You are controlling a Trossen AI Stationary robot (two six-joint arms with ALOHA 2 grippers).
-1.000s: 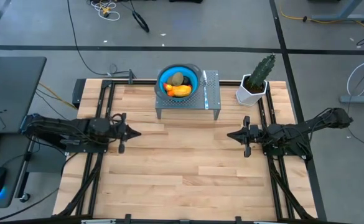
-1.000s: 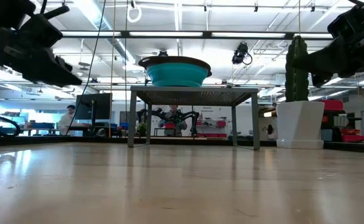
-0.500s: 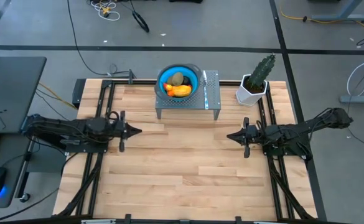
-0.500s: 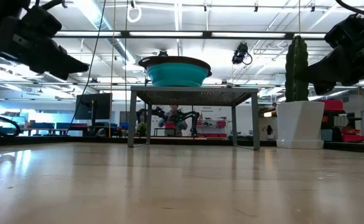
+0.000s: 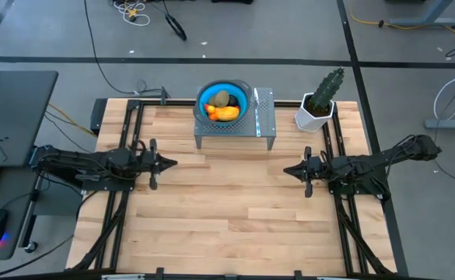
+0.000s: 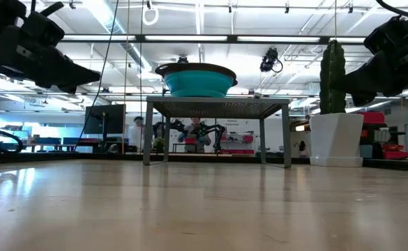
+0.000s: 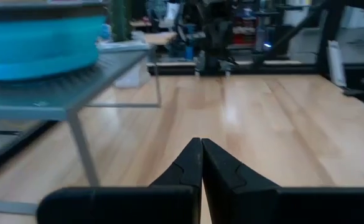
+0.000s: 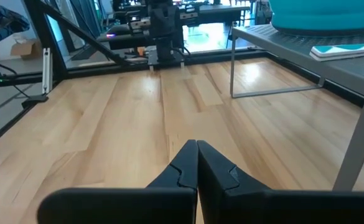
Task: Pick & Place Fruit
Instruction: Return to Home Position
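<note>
fruit (image 5: 224, 111) lies in the blue bowl (image 5: 200, 98). the step looks like homing: left gripper (image 5: 169, 163) and right gripper (image 5: 288, 170) hover closed, empty. next, just park.

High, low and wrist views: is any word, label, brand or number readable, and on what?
None can be read.
The shelf, blue bowl and white pot: no lettering shows.
The knife on the shelf: blue pattern only, no letters.
The far room in the low view: any signs are too small and blurred to read.
</note>
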